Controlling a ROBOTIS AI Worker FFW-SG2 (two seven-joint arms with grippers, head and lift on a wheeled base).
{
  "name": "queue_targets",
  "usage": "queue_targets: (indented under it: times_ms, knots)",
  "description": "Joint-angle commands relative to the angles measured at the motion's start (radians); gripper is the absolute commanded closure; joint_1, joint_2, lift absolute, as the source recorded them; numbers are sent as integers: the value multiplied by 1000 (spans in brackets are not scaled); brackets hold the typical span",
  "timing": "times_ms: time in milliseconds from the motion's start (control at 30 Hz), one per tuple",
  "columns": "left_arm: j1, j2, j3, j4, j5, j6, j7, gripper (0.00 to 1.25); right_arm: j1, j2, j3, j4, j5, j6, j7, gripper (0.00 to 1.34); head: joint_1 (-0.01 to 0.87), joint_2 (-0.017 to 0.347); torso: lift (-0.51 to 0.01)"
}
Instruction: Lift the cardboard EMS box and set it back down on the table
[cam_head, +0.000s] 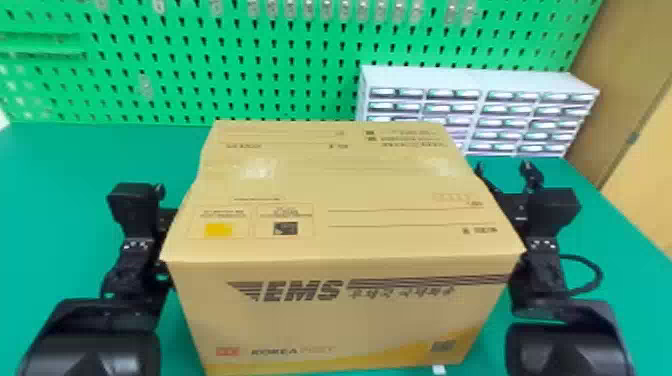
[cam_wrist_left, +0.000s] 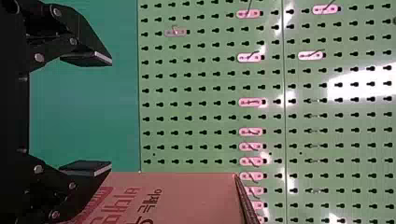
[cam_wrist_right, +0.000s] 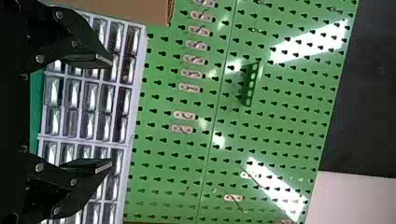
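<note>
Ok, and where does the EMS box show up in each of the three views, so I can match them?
Head view: EMS box, large, in the middle.
Left wrist view: its printed side, partly behind one finger of the left gripper.
Right wrist view: a plain brown part at the picture's edge, beyond the right gripper.
Shared landmark: green pegboard.

Green pegboard (cam_head: 280, 47) across the back, keyhole slots all over. Small hooks (cam_wrist_left: 251, 101) on it, many lined up in a row. Bright glare patches on its surface in both wrist views. Pale cabinet (cam_head: 480, 82) with rows of small drawers, right side, in front of the pegboard. Green bracket (cam_wrist_right: 247, 88) on the pegboard, right wrist view. Wood-tone panel (cam_head: 627, 75) far right.
</note>
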Motion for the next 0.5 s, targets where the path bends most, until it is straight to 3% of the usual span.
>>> queue_targets:
  times_ms: [0,467]
  knots:
    - [-1,-2,1,0,1,0,0,463,1,0,4,0,0,2,0,506,678,-14,-101]
    - [-34,0,-2,-26,16,12,0,463,-18,-5,16,-5,-20,8,0,506,678,-14,-101]
